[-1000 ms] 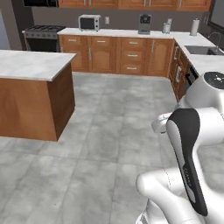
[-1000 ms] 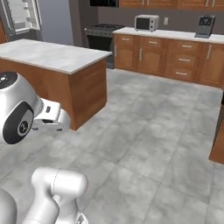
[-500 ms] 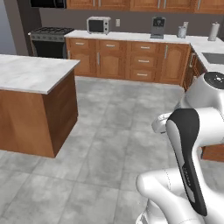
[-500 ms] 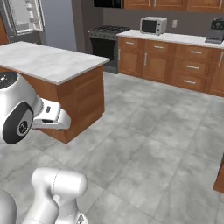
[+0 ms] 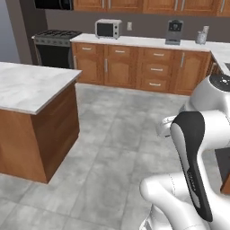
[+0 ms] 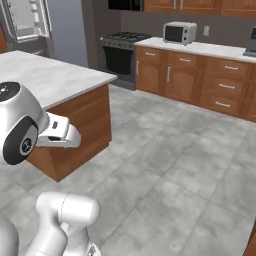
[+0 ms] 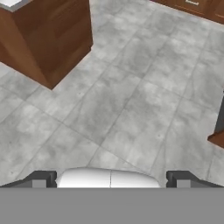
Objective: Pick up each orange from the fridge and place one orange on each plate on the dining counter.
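Nothing sits between the fingers: the gripper [image 7: 111, 178] is spread wide and empty, tips [image 7: 40, 179] well apart, aimed down at bare floor [image 7: 131, 96]. That fits an arm tucked in over the base for travel, not a reach. The fridge [image 6: 25, 22] stands far left, door open, beyond the dining counter [image 6: 47, 77] with its marbled top; no oranges or plates can be made out from here. Judging by this, the robot is between stops, likely heading to the fridge, so wide jaws make sense for the next pick.
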